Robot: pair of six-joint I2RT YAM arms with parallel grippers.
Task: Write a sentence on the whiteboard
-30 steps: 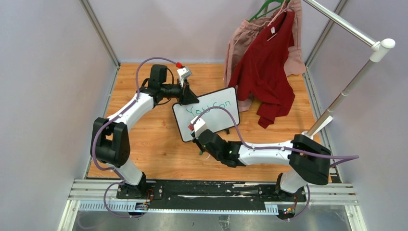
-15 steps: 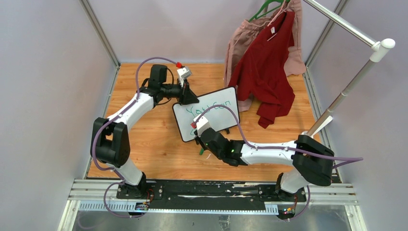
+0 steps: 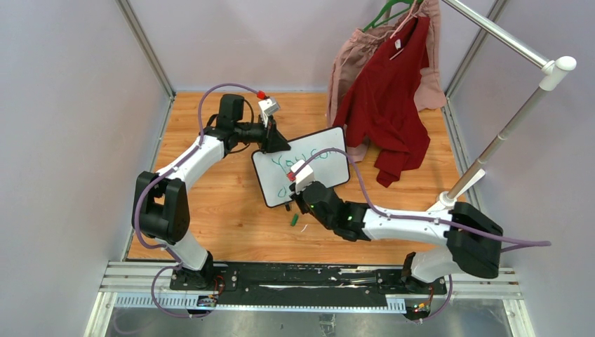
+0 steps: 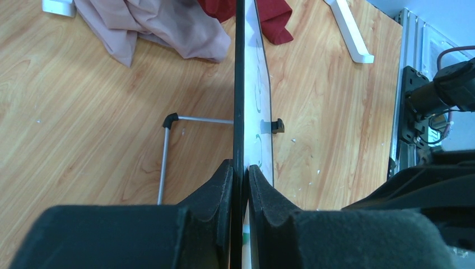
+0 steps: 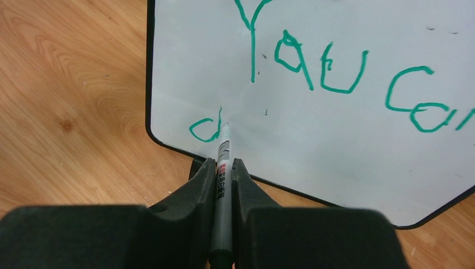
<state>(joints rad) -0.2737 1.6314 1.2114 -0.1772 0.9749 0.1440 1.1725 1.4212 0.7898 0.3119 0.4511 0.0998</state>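
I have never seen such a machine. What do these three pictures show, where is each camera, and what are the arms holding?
These are two robot arms bolted to a wooden table. The wide picture is taken from above and behind them. The other two come from small cameras on the wrists, so each shows its own black fingers at the bottom. The left gripper is shut on the edge of a small whiteboard. The right gripper is shut on a marker, whose tip is at the board beside a green "d". Above it, the green writing reads "You ca", as far as that picture reaches. A small green piece, perhaps the marker's cap, lies on the table. A red garment and a pink garment hang at the back.
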